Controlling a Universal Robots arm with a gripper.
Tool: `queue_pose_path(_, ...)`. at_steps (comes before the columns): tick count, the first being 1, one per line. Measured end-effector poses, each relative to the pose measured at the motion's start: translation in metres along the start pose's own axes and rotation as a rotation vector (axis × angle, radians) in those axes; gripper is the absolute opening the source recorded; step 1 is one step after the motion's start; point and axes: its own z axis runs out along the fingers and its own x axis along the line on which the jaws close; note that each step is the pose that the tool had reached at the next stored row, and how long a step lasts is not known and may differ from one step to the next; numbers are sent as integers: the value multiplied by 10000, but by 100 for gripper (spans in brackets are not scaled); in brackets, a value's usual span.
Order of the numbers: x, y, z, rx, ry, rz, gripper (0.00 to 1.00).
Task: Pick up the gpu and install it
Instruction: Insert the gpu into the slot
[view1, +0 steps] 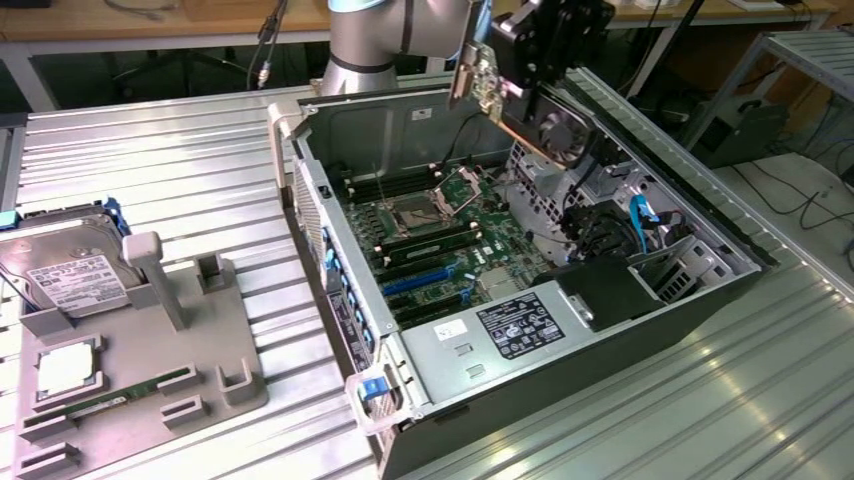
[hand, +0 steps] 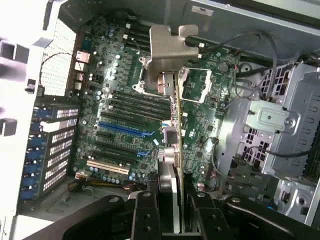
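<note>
1. Your black two-fingered gripper (hand: 175, 202) is clenched on the gpu (hand: 178, 120), a thin, dark, flat card pinched edge-on between the jaws.
2. The card's long axis runs straight out from the fingers. It ends in a bent, silvery metal bracket (hand: 167, 47).
3. The card hangs in the air over the open black computer case (view1: 667, 320), apart from the green motherboard (hand: 115, 95) below it.
4. The long blue expansion slots (hand: 122, 131) lie off to one side of the card, well apart from it.
</note>
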Motion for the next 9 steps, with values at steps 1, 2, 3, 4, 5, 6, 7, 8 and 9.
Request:
queue_pose_path(1,0,0,0,-2,-5,-176,29)
queue_pose_path(2,0,0,0,-3,-12,-492,29)
queue_pose_path(3,0,0,0,2,-19,-807,29)
queue_pose_path(4,1,-1,1,17,-20,-1063,29)
queue_pose_path(5,1,-1,1,32,-20,-1226,29)
queue_pose_path(6,1,0,0,47,-18,-1408,29)
queue_pose_path(7,0,0,-1,54,-19,-1572,29)
queue_pose_path(8,0,0,0,55,-24,-1779,29)
queue_pose_path(9,0,0,0,52,-30,-1958,29)
